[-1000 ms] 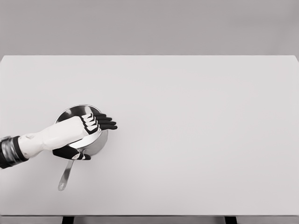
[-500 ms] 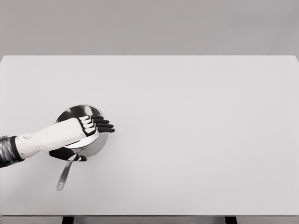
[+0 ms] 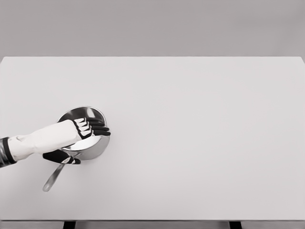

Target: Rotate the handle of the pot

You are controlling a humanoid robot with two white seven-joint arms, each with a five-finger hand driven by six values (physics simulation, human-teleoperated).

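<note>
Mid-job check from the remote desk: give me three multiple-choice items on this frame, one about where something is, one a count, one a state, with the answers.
1. Where on the table does the pot stand?
A. Near left part
B. Far right corner
C. Dead centre

2. How many robot hands are in view?
A. None
B. One
C. Two

3. Which way does the pot handle point?
A. Toward the far edge
C. Straight to the right
B. Toward the near edge and leftward

Answers:
1. A, the pot sits left of the middle, nearer the front edge.
2. B, only the left hand shows, its arm coming in from the left and lying across the pot.
3. B, the handle runs down and left from under the hand.
</note>
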